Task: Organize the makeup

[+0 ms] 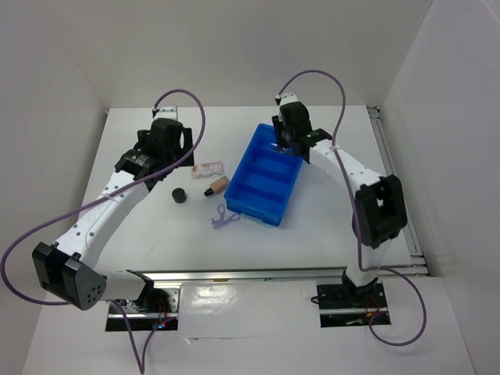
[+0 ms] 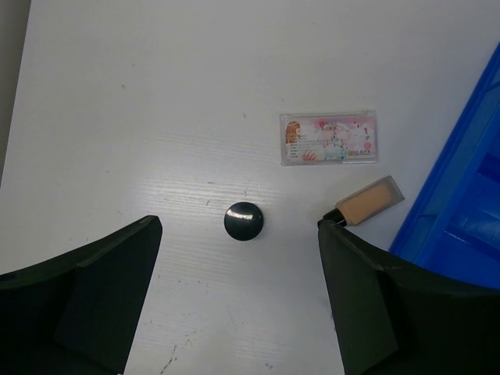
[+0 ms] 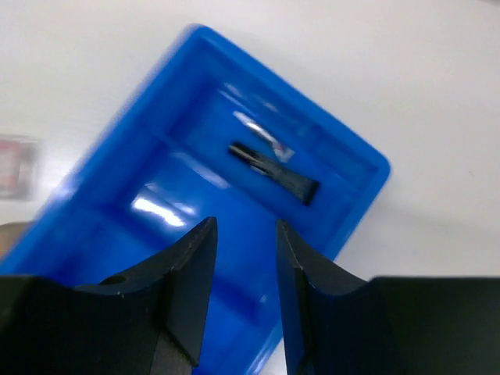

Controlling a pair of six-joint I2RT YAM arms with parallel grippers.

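On white tabletop (image 2: 156, 117), glossy round black pot (image 2: 244, 221)

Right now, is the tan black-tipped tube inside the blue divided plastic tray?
Out. The tan black-tipped tube lies on the white table beside the blue plastic tray.

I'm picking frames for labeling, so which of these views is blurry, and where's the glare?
Right wrist view: blurred, the blue tray smeared, white glare streaks on its floor. Left wrist view: sharp, a small highlight on the black pot. Top view: sharp, evenly lit, soft shadows.
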